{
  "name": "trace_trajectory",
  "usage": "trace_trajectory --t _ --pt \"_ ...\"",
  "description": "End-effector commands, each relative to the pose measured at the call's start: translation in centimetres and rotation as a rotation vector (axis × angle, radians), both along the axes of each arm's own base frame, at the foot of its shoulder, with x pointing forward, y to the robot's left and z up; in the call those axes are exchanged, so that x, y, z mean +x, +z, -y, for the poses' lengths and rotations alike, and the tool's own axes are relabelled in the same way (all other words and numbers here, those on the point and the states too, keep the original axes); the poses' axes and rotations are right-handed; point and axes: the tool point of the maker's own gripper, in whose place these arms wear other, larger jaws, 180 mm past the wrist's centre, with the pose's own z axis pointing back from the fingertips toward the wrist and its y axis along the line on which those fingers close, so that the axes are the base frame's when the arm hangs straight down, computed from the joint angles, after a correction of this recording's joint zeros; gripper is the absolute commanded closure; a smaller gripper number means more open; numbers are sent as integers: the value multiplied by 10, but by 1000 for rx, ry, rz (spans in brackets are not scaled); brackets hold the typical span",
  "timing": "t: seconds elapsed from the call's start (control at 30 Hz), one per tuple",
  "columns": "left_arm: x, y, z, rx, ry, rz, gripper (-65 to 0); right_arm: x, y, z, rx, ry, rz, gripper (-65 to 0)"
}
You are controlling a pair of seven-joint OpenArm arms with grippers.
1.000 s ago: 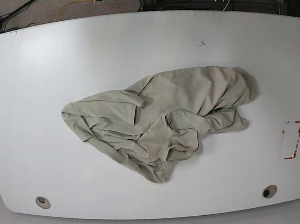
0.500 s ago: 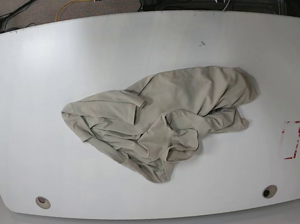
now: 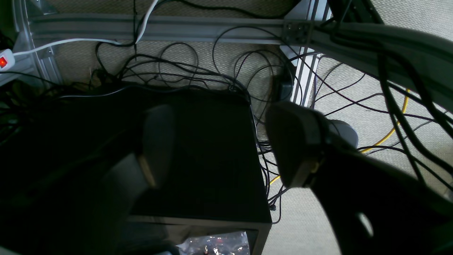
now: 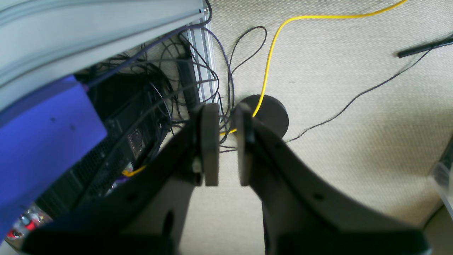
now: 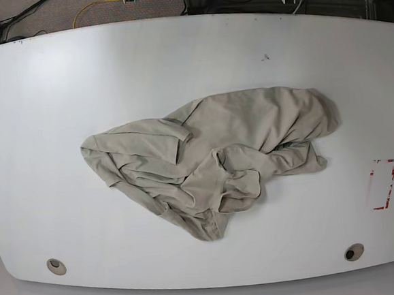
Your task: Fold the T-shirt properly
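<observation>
The khaki-beige T-shirt (image 5: 211,156) lies crumpled in a loose heap at the middle of the white table (image 5: 109,72), its folds bunched toward the front. Both gripper tips show at the top edge of the base view. In the left wrist view my left gripper (image 3: 223,141) is open and holds nothing; it hangs over the floor and a black box (image 3: 212,159). The right wrist view shows my right gripper (image 4: 225,117) off the table above carpet, its jaws drawn almost together with a narrow slit and nothing between them.
A red-edged rectangle (image 5: 382,183) marks the table's right side, and two round holes (image 5: 55,266) (image 5: 354,252) sit near the front edge. Below are tangled black cables (image 3: 184,67), a yellow cable (image 4: 276,46), a black disc (image 4: 272,113) and aluminium frame rails (image 3: 159,26).
</observation>
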Motion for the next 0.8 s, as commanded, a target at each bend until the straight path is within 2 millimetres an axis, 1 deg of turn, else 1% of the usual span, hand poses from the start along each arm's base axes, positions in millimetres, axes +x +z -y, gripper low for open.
trace_trajectory --t 0.0,0.13,0.27,0.47,0.53,0.67,0.77 --pt "-3 2 -5 9 4 5 -409 -5 1 2 -3 -2 -2 -79" --pt "-1 2 -6 9 4 13 -409 -5 1 2 -3 -3 -1 -78" --pt "6 5 -8 16 3 40 -414 -3 1 2 -2 -3 0 -77" --pt "9 8 -11 23 -2 63 -413 0 3 4 -9 1 18 -78" --pt "5 13 -14 32 -13 76 -416 -5 10 10 -24 0 40 -76" --pt "5 19 -17 39 -17 100 -418 -3 18 18 -45 7 77 -78" --pt "3 21 -18 42 -18 106 -418 -2 21 19 -50 10 88 -77"
